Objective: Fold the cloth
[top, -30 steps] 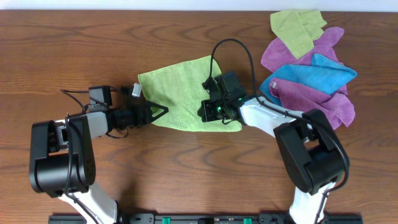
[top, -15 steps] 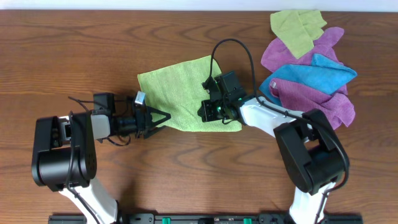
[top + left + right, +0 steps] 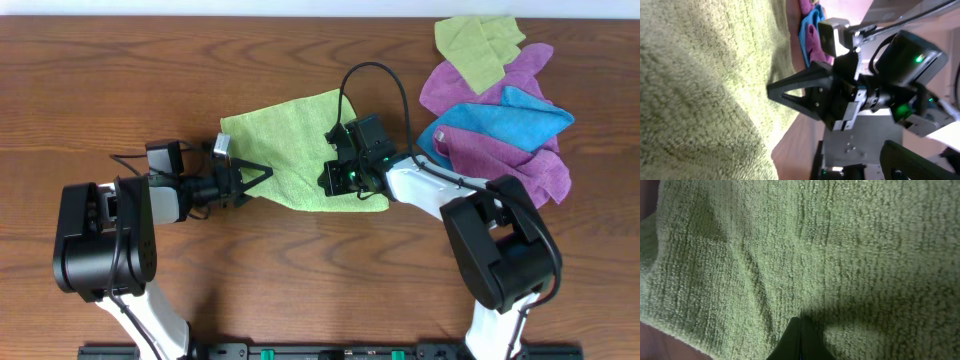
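A lime-green cloth [image 3: 290, 140] is spread mid-counter [image 3: 300, 280]. The right pincer [image 3: 342, 180] is closed, its tip set down on the cloth's near right part, seemingly to pin it. The left pincer [image 3: 262, 180] is held wide open at the near left edge, presumably ready for a grasp.

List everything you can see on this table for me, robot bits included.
table: one, brown wood, under everything.
bright green cloth: one, lime green, middle of the table, a little rumpled.
dull green cloth: one, olive, far right, at the back of the pile.
purple cloths: at least two, purple, in the right-hand pile; exact count unclear.
blue cloth: one, blue, between the purple ones.
left arm, right arm: two, black and white, near edge.
left gripper: one, black, open, at the bright green cloth's left edge.
right gripper: one, black, shut, tips on the bright green cloth's right part.
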`<state>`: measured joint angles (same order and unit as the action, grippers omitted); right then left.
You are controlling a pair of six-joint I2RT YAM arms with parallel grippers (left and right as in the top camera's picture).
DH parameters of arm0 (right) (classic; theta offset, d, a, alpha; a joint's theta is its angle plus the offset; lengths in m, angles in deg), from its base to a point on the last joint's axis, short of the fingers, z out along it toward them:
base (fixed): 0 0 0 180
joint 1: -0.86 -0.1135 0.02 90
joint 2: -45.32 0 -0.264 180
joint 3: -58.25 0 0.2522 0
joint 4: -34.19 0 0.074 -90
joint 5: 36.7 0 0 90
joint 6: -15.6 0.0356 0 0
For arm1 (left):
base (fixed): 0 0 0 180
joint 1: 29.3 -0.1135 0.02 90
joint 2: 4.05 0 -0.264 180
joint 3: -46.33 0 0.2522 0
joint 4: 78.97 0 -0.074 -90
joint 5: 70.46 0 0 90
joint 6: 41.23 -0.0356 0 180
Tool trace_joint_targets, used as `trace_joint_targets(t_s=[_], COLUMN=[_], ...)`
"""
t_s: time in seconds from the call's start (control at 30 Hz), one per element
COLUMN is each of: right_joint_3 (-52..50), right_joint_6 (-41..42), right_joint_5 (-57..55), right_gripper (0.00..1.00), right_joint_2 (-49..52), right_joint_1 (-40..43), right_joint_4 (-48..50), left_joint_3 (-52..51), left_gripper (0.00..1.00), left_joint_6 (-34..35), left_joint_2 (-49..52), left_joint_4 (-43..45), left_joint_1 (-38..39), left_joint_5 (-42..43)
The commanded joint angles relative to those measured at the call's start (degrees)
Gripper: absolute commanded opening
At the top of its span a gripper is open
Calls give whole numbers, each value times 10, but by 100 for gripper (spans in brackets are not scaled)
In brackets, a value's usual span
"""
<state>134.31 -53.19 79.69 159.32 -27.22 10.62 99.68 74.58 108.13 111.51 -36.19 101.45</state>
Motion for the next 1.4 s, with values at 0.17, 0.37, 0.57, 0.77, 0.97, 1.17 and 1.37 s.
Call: trace_joint_targets(t_s=[0.17,0.37,0.57,0.77,0.97,1.17,1.37], right_joint_3=[-1,-1,-1,-1,6,33,51], right_joint_6=[-11,-11,-11,-11,-11,-19,-31], right_joint_5=[0,0,0,0,0,-3,-29], right_gripper=[2,2,1,1,2,2,1], right_joint_2=[15,15,15,15,12,11,11], right_joint_1=[7,7,7,8,21,44,56], right_joint_4=[-5,-5,-6,-12,-14,-14,-13], left_joint_3=[0,0,0,0,-1,-1,-1], left_gripper=[91,91,90,89,88,88,89], left_joint_6=[36,41,91,118,118,129,139], left_joint_2=[9,8,7,-6,-7,-7,-7], left_joint_4=[4,5,27,44,43,43,43], left_joint_1=[2,2,2,2,2,2,2], left_joint_5=[51,85,87,87,87,87,87])
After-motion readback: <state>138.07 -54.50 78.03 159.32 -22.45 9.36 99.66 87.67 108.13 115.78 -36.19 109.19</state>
